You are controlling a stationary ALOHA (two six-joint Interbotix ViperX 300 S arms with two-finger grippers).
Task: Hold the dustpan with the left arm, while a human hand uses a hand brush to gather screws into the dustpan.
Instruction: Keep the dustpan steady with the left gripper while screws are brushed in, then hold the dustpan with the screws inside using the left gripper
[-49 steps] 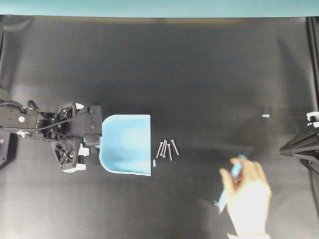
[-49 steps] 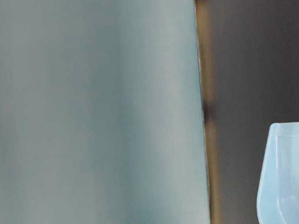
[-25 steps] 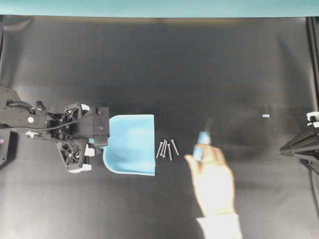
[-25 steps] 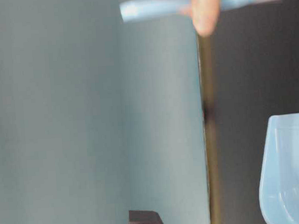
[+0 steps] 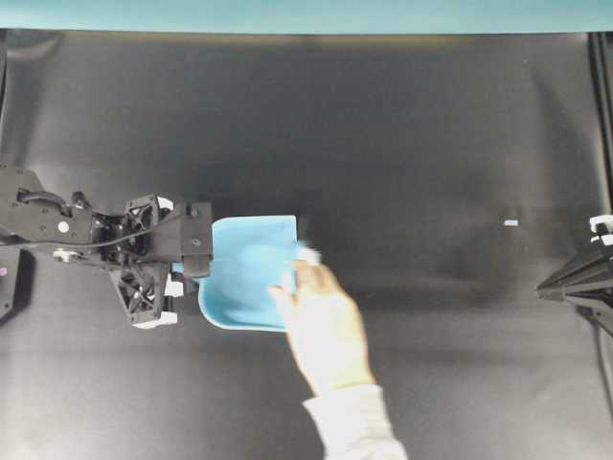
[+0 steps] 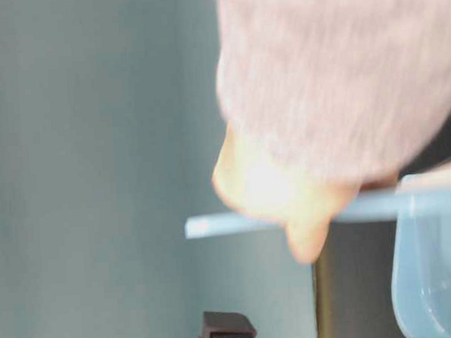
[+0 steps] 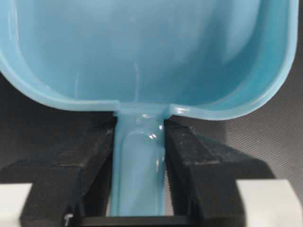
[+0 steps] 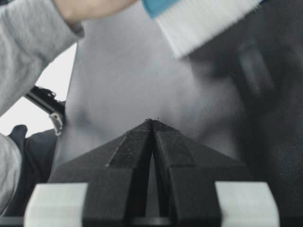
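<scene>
The dustpan point(image 5: 247, 283) lies flat toward the left edge of the black bench, mouth facing right, its short handle pinched between the jaws of the left gripper point(image 7: 139, 165), so the holding half of the job looks settled. The human hand point(image 5: 324, 326) covers the pan's mouth, wrapped around the hand brush point(image 8: 201, 16); no screws show anywhere, so I cannot tell whether they are inside yet. At the right edge the right gripper point(image 8: 152, 124) sits pressed together, idle
</scene>
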